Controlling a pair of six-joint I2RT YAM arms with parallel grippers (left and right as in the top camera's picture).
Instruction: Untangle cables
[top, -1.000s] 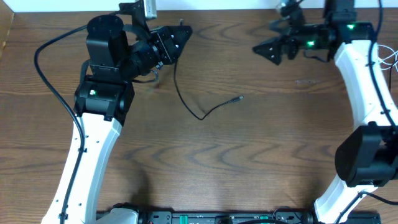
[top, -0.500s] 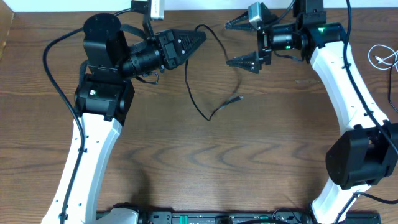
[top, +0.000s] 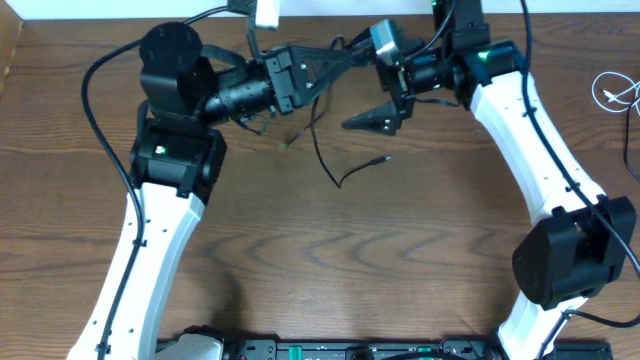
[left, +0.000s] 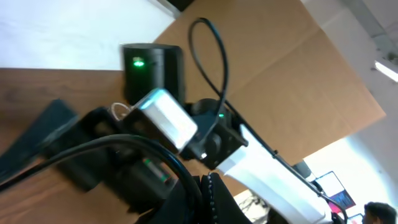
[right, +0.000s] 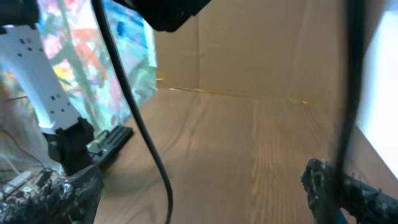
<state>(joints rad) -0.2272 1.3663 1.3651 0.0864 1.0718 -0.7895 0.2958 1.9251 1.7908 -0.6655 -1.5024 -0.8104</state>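
Wooden table surface carries both cables, and they do not cross. On it, the left claw is clamped on the black cable, which hangs below it with its plug end on the wood. Just beside it, the right claw stands wide and empty. Well to the right of both claws lies the white cable. Separation appears done; straightening the black cable likely remains.
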